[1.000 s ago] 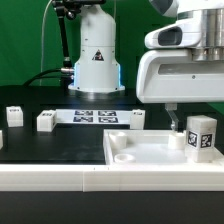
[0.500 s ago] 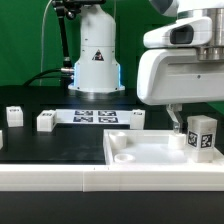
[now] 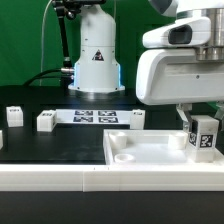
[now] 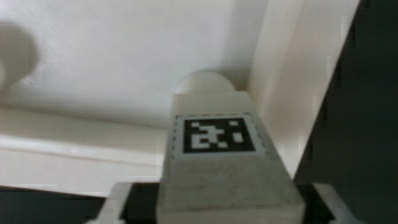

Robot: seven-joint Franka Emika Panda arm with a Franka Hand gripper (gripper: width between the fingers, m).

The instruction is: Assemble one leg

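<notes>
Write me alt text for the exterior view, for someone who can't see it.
A white robot gripper holds a small white leg with a black-and-white tag upright in the near right corner of a large white tray-like top. Behind, on the black table, lie four more white blocks and the marker board.

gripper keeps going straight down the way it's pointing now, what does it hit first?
Probably the tabletop: the gripper points down, shut on the leg, and the leg's lower end already stands in the corner by the raised rim, as the wrist view suggests. Depth is unclear.
</notes>
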